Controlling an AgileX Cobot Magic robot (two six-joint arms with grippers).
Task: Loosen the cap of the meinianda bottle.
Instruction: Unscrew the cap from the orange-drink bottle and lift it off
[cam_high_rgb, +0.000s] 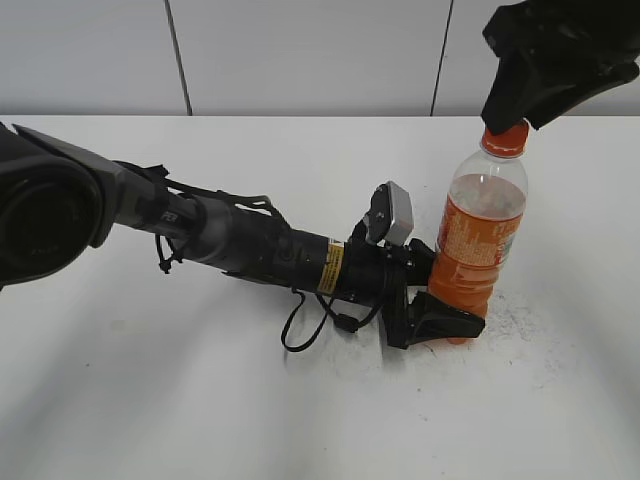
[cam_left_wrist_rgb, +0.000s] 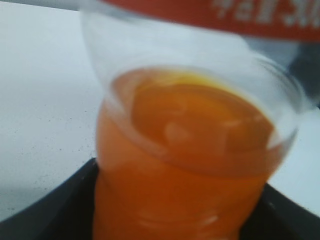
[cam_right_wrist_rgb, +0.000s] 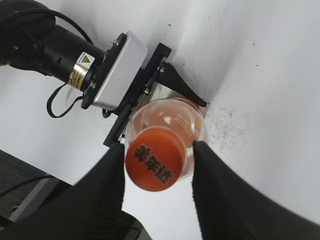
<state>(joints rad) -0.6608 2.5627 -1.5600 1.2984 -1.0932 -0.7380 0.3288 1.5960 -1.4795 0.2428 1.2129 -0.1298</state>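
The meinianda bottle (cam_high_rgb: 478, 232) stands upright on the white table, part full of orange drink, with an orange label. My left gripper (cam_high_rgb: 446, 320) is shut on its ribbed lower body; in the left wrist view the bottle (cam_left_wrist_rgb: 190, 150) fills the space between the dark jaws (cam_left_wrist_rgb: 175, 220). The orange cap (cam_high_rgb: 506, 138) sits on the neck. In the right wrist view the cap (cam_right_wrist_rgb: 156, 159) shows black characters on top. My right gripper (cam_right_wrist_rgb: 157, 149) is open, with one finger on each side of the cap and a gap at the right finger. It reaches down from above in the exterior view (cam_high_rgb: 515, 118).
The left arm (cam_high_rgb: 250, 245) lies low across the white table (cam_high_rgb: 200, 400) with a loose black cable loop (cam_high_rgb: 305, 335). Grey wall panels stand behind the table. The right wrist view shows the table's edge and a dark floor (cam_right_wrist_rgb: 20, 175) at the lower left.
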